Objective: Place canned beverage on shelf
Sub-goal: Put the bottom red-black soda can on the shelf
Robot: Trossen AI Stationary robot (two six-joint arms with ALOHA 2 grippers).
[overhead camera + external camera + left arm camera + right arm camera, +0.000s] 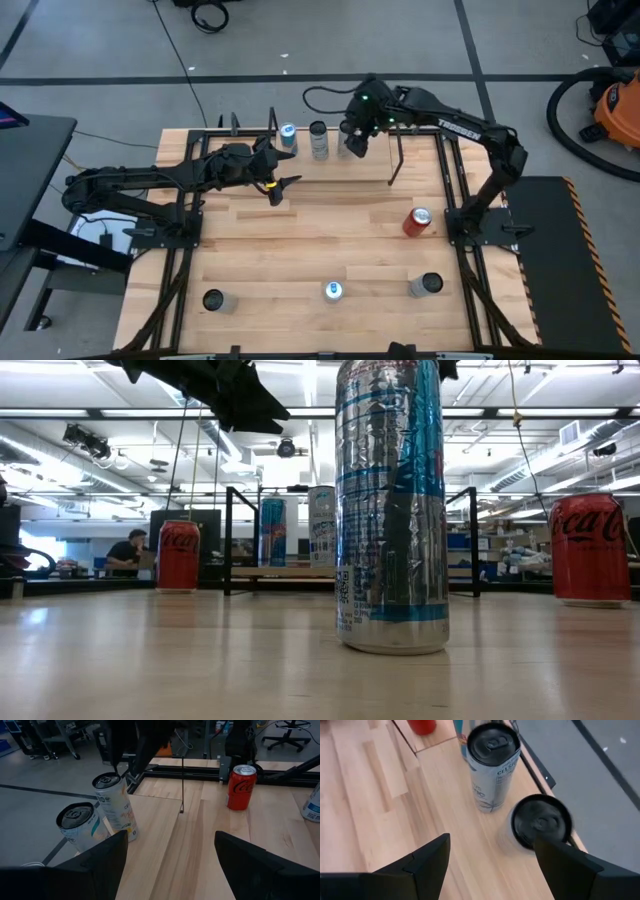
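The shelf (330,170), a light wood plank with thin black rod uprights (228,540), stands at the table's far side. Three cans stand upright on it: a blue-topped one (288,135), a silver one (318,140), and a third (540,822) just below my right gripper (353,140). That gripper (492,865) is open, with the third can near one finger and the tall white can (492,765) beyond it. My left gripper (277,187) is open and empty over the shelf's near edge. It faces two of the shelf cans (116,805) (82,827).
A red cola can (418,221) stands on the tabletop at the right. Three more cans (215,300) (333,290) (427,285) stand near the front edge; the middle one fills the low view (390,505). A person (128,552) sits in the room beyond.
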